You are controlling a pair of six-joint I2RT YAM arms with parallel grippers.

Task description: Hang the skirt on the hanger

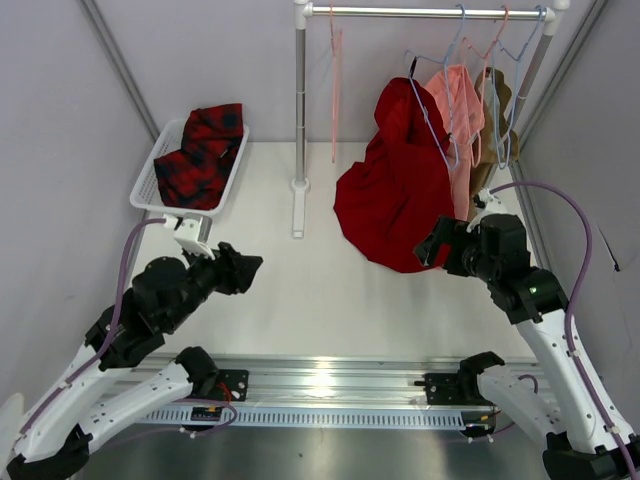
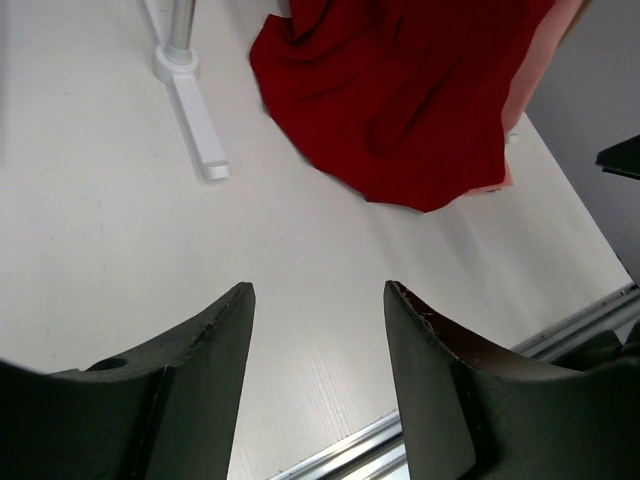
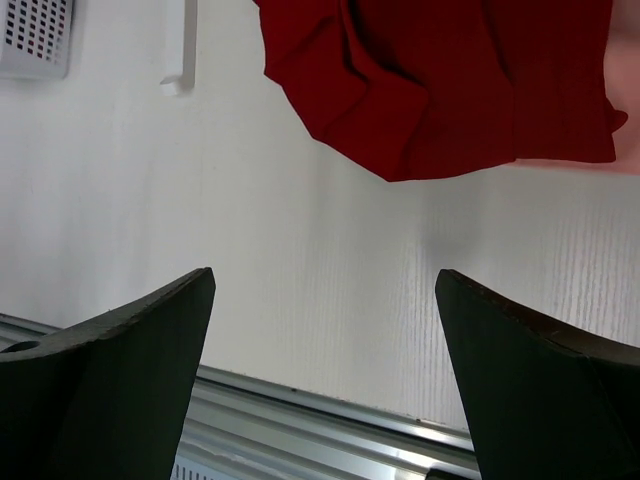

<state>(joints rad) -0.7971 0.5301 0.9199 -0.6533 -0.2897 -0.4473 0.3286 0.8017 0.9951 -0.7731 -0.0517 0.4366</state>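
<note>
Here the left gripper (image 1: 248, 266) and right gripper (image 1: 432, 246) gape empty; red garment (image 1: 395, 200) hangs ahead.

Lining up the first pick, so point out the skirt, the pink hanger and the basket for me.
skirt (image 1: 205, 150): top external view, middle of the plaid cloth.
pink hanger (image 1: 335, 90): top external view, midway down its thin wire, seen edge-on.
basket (image 1: 147, 182): top external view, its left white wall.

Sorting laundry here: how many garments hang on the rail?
3: the plain red garment leftmost, the salmon-pink garment beside it, the brownish garment rightmost; others may hide behind.
</note>
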